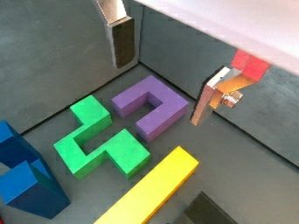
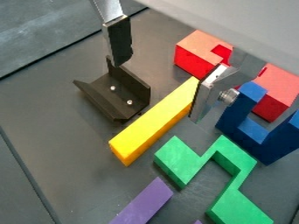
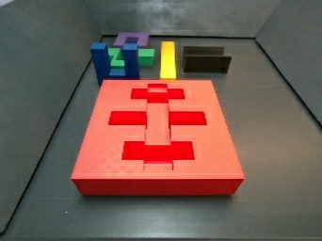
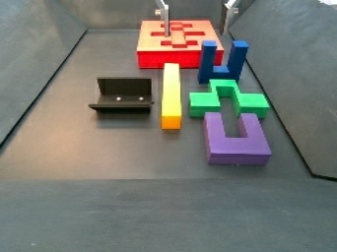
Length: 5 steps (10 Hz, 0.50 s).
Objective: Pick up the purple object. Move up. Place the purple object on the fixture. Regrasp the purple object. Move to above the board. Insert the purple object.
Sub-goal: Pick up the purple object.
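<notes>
From up here my gripper hangs spread and empty above the purple object, which lies flat on the floor just beside the green block; it looks rigid, light and smooth, so I'd pinch across one prong.

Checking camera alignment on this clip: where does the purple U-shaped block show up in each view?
Wrist view: purple block lies whole, mid-picture, beside the green block; end effector open, above it.
Wrist view: only a purple corner, by the green block.
Side view: small purple top at the back, behind the green block.
Side view: near foreground, U opening toward the green block.
Shared landmark: green block.
</notes>
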Tool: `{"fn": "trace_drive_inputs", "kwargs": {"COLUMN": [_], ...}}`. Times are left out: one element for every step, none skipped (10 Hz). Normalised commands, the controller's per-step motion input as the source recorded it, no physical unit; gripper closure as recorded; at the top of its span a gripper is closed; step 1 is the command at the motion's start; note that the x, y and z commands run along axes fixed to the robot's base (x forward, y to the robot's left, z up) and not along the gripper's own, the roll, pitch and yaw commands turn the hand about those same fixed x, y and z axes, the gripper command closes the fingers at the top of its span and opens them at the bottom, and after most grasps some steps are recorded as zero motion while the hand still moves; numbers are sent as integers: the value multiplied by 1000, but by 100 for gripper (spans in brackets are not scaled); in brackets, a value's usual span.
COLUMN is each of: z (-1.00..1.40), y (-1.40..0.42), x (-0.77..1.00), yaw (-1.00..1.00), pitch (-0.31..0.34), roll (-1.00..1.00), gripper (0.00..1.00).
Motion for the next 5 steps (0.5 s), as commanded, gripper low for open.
{"fn": "trace_drive_inputs", "kwargs": {"z": [-149, -77, -237, -609, -811], "y": [0, -14, 343, 771, 757], "x": [-183, 0, -286, 0, 60], "yaw": [0, 0, -46, 0, -46], "pitch": [10, -43, -114, -36, 0], "roll": [-11, -11, -13, 0, 0], "gripper": [0, 0, 0, 0, 0]}}
